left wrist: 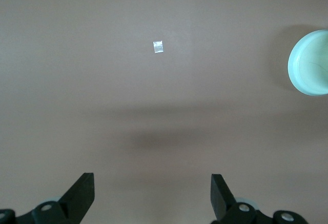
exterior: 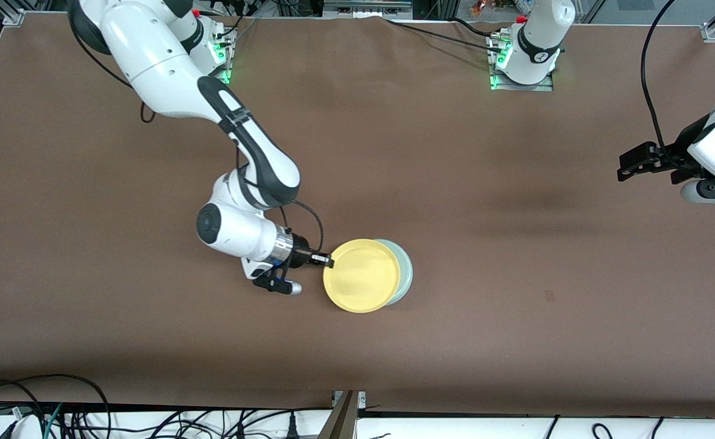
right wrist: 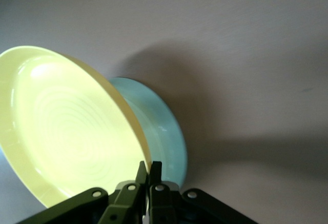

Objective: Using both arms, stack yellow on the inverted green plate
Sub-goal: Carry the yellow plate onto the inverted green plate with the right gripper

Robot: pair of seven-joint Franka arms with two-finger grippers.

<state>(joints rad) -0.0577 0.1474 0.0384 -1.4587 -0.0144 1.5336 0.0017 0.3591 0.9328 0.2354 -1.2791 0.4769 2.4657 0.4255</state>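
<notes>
Yellow plate (exterior: pixel 361 275) mid-table, over green plate (exterior: pixel 403 272), overlapping it; green rim peeks out toward left arm's end. Right gripper (exterior: pixel 327 261) pinches yellow rim, jaws pressed tight on it. Right wrist view adds: yellow plate (right wrist: pixel 66 126) tilted above green one (right wrist: pixel 159 126). Left gripper (exterior: pixel 636 164) waits over left arm's end of table (exterior: pixel 515 183), jaws spread, empty. Left wrist view shows small pale tag (left wrist: pixel 158 46) on table.

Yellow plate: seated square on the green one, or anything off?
Off-centre. The yellow plate, pinched at its rim by the right end effector, overhangs toward the right arm's end, so a crescent of the green plate shows.
</notes>
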